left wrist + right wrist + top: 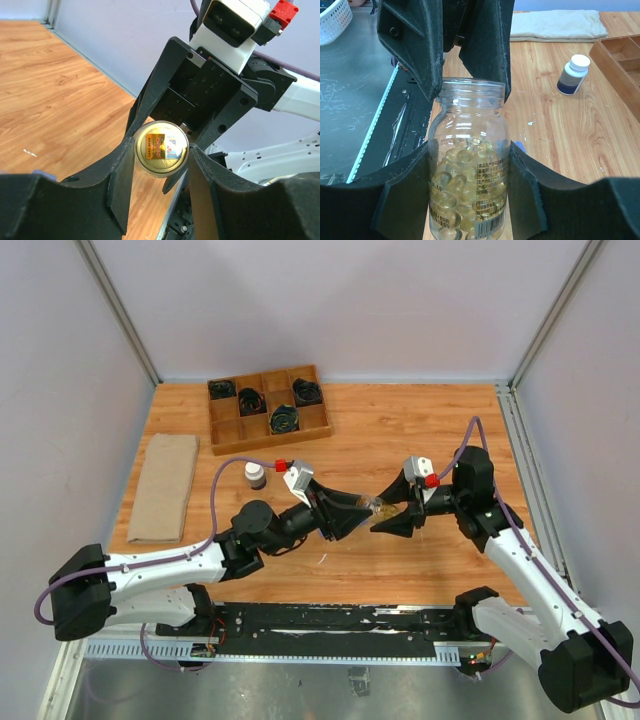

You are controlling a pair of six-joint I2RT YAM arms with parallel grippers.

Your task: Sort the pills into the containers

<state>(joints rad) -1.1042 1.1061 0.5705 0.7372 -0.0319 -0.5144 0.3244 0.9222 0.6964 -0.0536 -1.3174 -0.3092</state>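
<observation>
A clear bottle [385, 508] of yellowish-amber pills [455, 185] hangs lying sideways above the table's middle, held between both grippers. My right gripper [397, 518] is shut on its body [469, 125], the fingers [405, 200] pressing both sides. My left gripper [358, 512] is closed around the bottle's neck end, whose round face with a gold and white sticker [161, 148] sits between its fingertips [125, 165]. The blue pill organizer is not clearly in view. Only a small blue bit [519, 146] shows behind the bottle.
A dark blue bottle with a white cap [256, 475] stands left of the grippers. A wooden grid tray [225, 430] with black coils lies at the back. A folded beige cloth [165, 487] lies at the left. The black base rail [340, 620] runs along the near edge.
</observation>
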